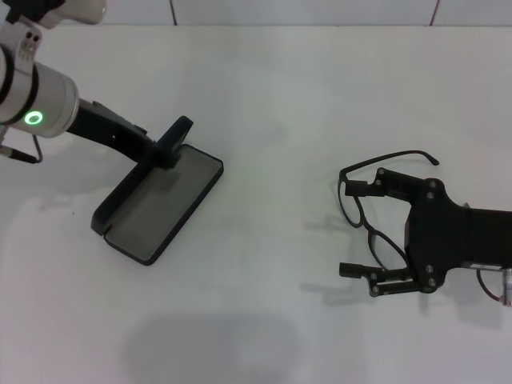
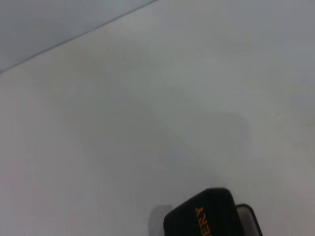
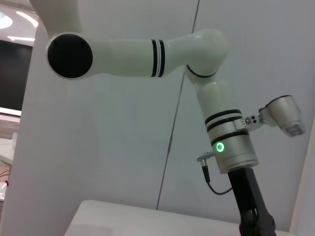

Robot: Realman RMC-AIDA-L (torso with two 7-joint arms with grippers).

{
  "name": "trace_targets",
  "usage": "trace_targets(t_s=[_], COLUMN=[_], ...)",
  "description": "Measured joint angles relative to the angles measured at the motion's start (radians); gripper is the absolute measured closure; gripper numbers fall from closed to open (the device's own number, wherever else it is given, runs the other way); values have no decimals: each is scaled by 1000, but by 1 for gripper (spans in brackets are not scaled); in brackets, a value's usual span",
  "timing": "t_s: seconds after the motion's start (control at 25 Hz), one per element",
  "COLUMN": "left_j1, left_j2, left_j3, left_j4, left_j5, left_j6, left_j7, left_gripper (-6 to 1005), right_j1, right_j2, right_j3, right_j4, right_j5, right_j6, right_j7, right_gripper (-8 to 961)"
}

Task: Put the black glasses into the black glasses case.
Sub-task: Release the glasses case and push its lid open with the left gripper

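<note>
Head view: the right gripper [image 1: 358, 229] had its fingers spread wide, well above the black glasses [image 1: 370, 200] on the tabletop [image 1: 272, 88]; light, fragile, best pinched at the bridge. The left gripper [image 1: 172, 144] propped the black glasses case [image 1: 156, 210] open; finger state unclear. Left wrist view: only a case corner showed. Right wrist view: neither showed.

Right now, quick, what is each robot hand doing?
Left gripper: at the far edge of the open black glasses case; grip cannot be told.
Right gripper: fingers open, well above the black glasses.
</note>
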Motion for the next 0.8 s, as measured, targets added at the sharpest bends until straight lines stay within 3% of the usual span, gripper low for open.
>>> trace_targets(t_s=[0.36,0.48,0.8], left_j1=[-6,-17,-48], left_j2=[0,1,0], left_j3=[34,35,107], left_j4=[-3,-5,14], left_j5=[41,70,110], left_j6=[28,33,26], left_j7=[-46,-69,-90], left_gripper=[292,464,717], right_j1=[2,3,-7], right_j2=[0,0,0], right_j3=[0,0,3], right_j4=[-2,-2,5], right_j5=[-3,-3,-2], right_j6=[3,3,-3], right_j7=[0,-2,-32], right_gripper=[68,68,68])
